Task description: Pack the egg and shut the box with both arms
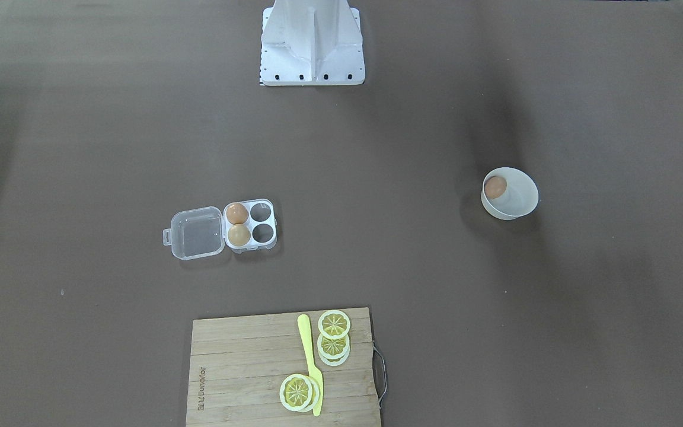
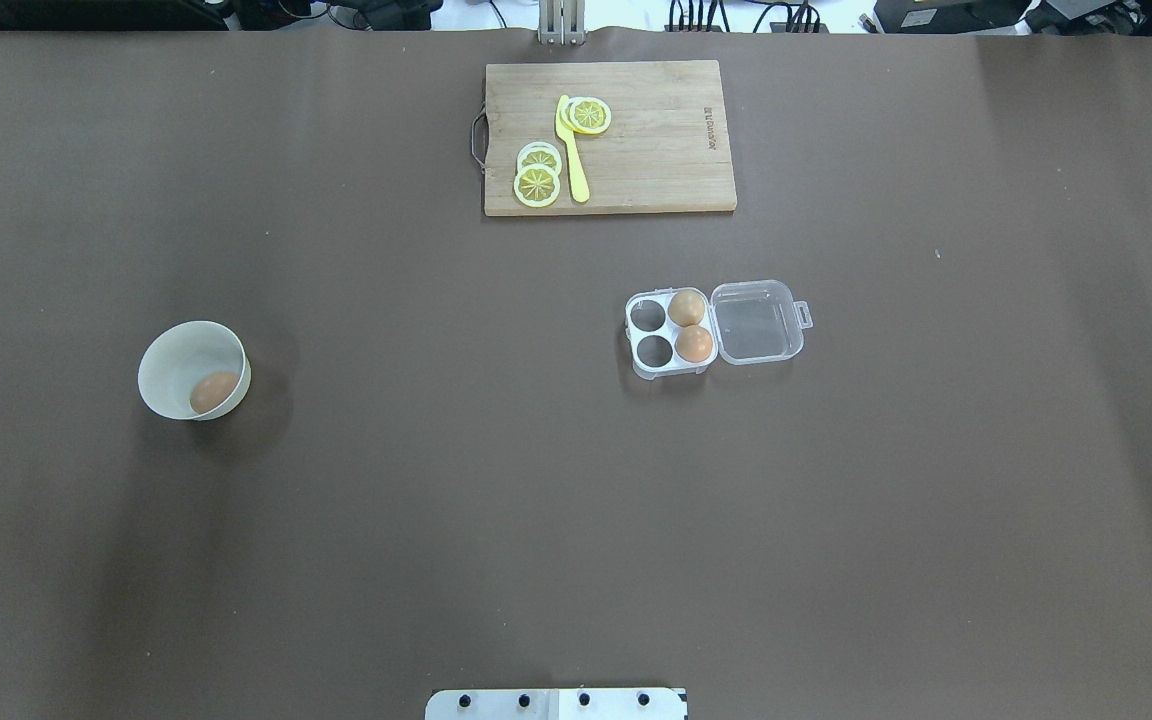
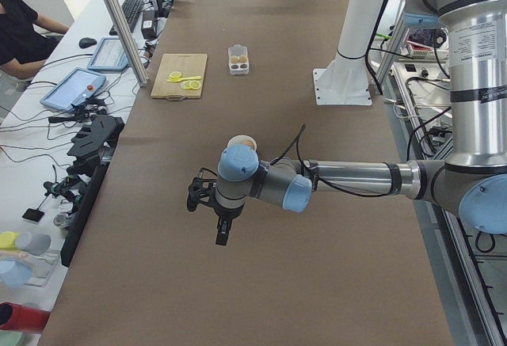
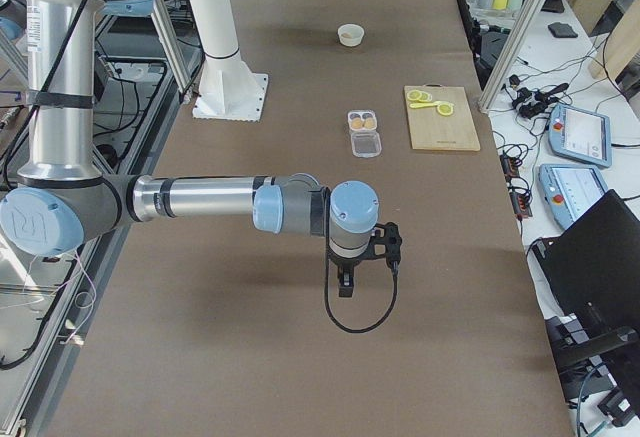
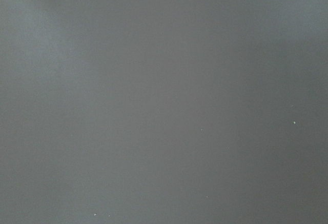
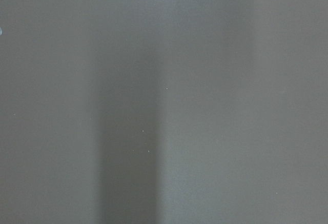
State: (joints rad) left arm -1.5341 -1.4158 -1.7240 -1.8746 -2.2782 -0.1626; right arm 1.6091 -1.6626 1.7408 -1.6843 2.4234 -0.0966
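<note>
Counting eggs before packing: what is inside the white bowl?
One orange-brown egg lies inside the white bowl, against its wall. Nothing else shows; the spot beneath the egg is covered.

The egg [image 2: 213,392], small, smooth and orange-brown, lies loose in a white bowl [image 2: 166,360] on the robot's left half of the tabletop [image 2: 456,520]. The box [image 2: 648,333], a clear four-cell case, sits well apart on the right half, its lid [image 2: 756,322] swung flat open on the side away from the bowl. The two cells beside the hinge hold a second orange-brown egg [image 2: 694,344] and a paler tan egg [image 2: 686,307]; the other two are empty. The left arm [image 3: 341,178] and right arm [image 4: 200,199] reach out above bare tabletop, the left end effector [image 3: 223,239] and right end effector [image 4: 345,290] pointing down; how their fingers stand cannot be told
</note>
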